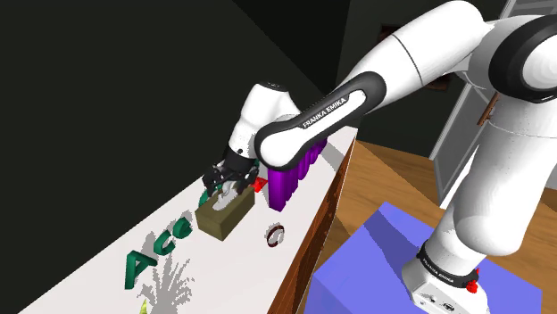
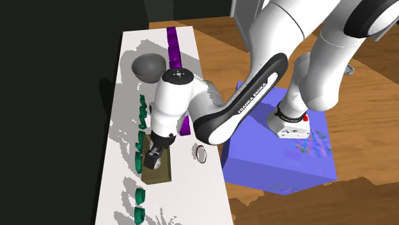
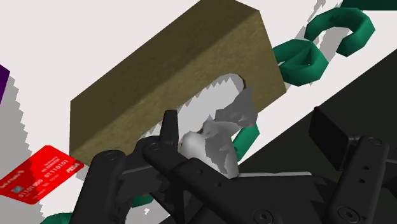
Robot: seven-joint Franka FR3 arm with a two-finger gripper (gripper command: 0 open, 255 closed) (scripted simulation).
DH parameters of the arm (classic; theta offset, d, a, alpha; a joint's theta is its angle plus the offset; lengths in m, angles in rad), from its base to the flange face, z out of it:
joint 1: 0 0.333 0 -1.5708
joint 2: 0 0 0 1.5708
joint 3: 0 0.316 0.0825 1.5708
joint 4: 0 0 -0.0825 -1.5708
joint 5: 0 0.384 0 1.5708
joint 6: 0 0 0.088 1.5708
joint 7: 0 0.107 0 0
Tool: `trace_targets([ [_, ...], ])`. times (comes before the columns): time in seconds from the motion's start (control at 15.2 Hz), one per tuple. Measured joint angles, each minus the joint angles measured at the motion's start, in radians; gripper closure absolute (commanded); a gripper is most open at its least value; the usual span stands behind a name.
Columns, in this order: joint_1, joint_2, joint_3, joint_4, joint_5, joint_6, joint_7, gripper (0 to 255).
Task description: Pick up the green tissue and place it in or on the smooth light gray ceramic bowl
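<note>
White counter (image 1: 245,268): olive tissue box (image 1: 222,220) under tool (image 1: 225,188).

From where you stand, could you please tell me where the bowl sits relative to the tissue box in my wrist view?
Observer: The grey bowl stands farther along the table, toward the second exterior view's top, apart from the tissue box.
Operator: What lies beside the box?
Observer: A small ring, on the second exterior view's right of it.
Operator: Which end am I over?
Observer: The gripper is over the end nearer the bowl.
</note>
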Motion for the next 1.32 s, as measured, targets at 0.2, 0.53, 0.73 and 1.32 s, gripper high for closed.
trace_targets([
  [0.2, 0.012, 0.04, -0.007, 0.009, -0.031, 0.029, 0.022, 0],
  [0.53, 0.015, 0.053, -0.009, 0.011, -0.039, 0.039, 0.027, 0],
  [0.73, 0.015, 0.053, -0.01, 0.011, -0.04, 0.04, 0.027, 255],
  [1.32, 0.016, 0.049, -0.008, 0.011, -0.038, 0.043, 0.028, 255],
])
